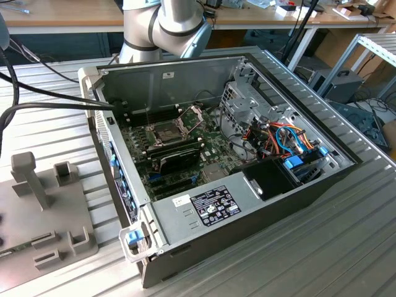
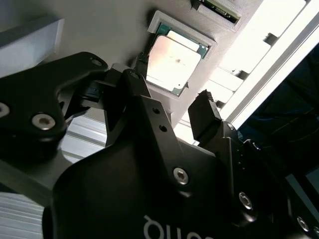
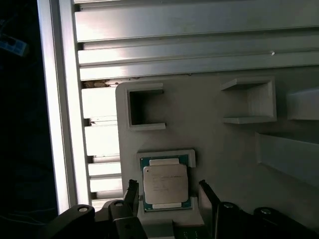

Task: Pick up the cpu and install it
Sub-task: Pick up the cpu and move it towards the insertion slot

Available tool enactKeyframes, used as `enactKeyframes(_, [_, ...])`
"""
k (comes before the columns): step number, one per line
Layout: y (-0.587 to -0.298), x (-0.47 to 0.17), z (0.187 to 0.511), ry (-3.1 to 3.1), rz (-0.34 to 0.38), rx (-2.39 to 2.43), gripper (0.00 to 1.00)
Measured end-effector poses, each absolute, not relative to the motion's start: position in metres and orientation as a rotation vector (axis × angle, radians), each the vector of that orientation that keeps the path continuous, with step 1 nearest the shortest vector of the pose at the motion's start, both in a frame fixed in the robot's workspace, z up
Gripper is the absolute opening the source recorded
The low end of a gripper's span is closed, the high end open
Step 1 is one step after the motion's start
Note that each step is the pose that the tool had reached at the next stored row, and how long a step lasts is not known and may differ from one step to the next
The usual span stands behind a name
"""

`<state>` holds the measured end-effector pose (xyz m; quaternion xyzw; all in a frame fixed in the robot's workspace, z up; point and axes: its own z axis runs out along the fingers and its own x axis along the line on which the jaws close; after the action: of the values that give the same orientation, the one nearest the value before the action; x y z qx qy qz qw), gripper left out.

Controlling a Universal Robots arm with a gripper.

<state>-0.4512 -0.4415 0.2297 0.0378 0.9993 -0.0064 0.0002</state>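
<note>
The cpu (image 3: 165,183) is a small square chip with a dull silver top on a green board, lying flat in a shallow recess of a grey fixture plate (image 3: 224,139). In the second wrist view the cpu (image 2: 174,57) sits in the same recess. My gripper (image 3: 169,195) is open, with one black fingertip (image 3: 132,191) on each side of the chip and a gap to each edge. In the second wrist view the gripper (image 2: 174,87) hangs just short of the chip. In the exterior view the dark square socket (image 1: 168,131) on the motherboard has its metal frame raised.
The open computer case (image 1: 297,185) lies on a ribbed aluminium table (image 1: 346,247). A black expansion card (image 1: 179,158) lies just in front of the socket. A power supply (image 1: 204,207) and bundled cables (image 1: 284,139) fill the case's right end. The grey fixture (image 1: 37,210) has upright posts and pockets.
</note>
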Motion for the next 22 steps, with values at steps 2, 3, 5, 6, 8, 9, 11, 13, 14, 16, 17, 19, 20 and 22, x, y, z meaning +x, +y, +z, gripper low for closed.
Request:
enactKeyframes(2, [-0.4415, -0.4512, 0.2296, 3.139, -0.020, 0.119, 0.60])
enactKeyframes(3, [-0.4415, -0.4512, 0.2295, 3.139, -0.020, 0.119, 0.60])
enactKeyframes(5, [-0.4412, -0.4512, 0.2293, 3.139, -0.020, 0.119, 0.60])
enactKeyframes(6, [-0.4412, -0.4512, 0.2293, 3.139, -0.020, 0.119, 0.60])
enactKeyframes(8, [-0.4412, -0.4512, 0.2289, 3.139, -0.020, 0.119, 0.60])
enactKeyframes(9, [-0.4412, -0.4512, 0.2280, 3.139, -0.020, 0.119, 0.60])
enactKeyframes(11, [-0.4412, -0.4512, 0.2264, 3.139, -0.020, 0.119, 0.60])
enactKeyframes(13, [-0.4412, -0.4512, 0.2264, 3.139, -0.020, 0.119, 0.60])
enactKeyframes(14, [-0.4412, -0.4512, 0.2263, 3.139, -0.020, 0.119, 0.60])
enactKeyframes(16, [-0.4412, -0.4512, 0.2262, 3.139, -0.020, 0.119, 0.60])
enactKeyframes(17, [-0.4412, -0.4512, 0.2262, 3.139, -0.020, 0.119, 0.60])
enactKeyframes(19, [-0.4412, -0.4512, 0.2257, 3.139, -0.020, 0.119, 0.60])
enactKeyframes(20, [-0.4412, -0.4512, 0.2253, 3.139, -0.020, 0.119, 0.60])
enactKeyframes(22, [-0.4412, -0.4512, 0.2251, 3.139, -0.020, 0.119, 0.60])
